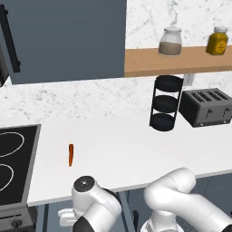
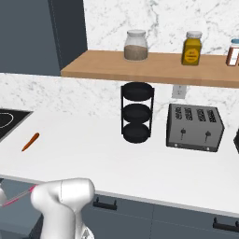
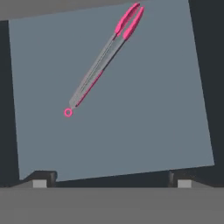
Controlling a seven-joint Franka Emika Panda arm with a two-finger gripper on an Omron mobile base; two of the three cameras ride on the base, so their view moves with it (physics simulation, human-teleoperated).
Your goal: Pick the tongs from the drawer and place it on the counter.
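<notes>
Pink-tipped grey tongs [image 3: 103,59] lie diagonally on the drawer floor [image 3: 131,127].

The tongs [image 3: 103,59] look like matt grey metal along the arms, with bright pink plastic-looking tips at one o'clock and a small pink ring at seven o'clock. They lie on the smooth, matt blue-grey drawer floor [image 3: 144,118]. The counter [image 1: 136,149] is plain white and smooth, without shine. The wall [image 2: 154,18] behind looks like white marble with grey veins. The shelf [image 2: 158,67] is light brown wood. The toaster [image 2: 193,128] looks like dull grey metal, and the hob [image 1: 11,163] is glossy black.
</notes>
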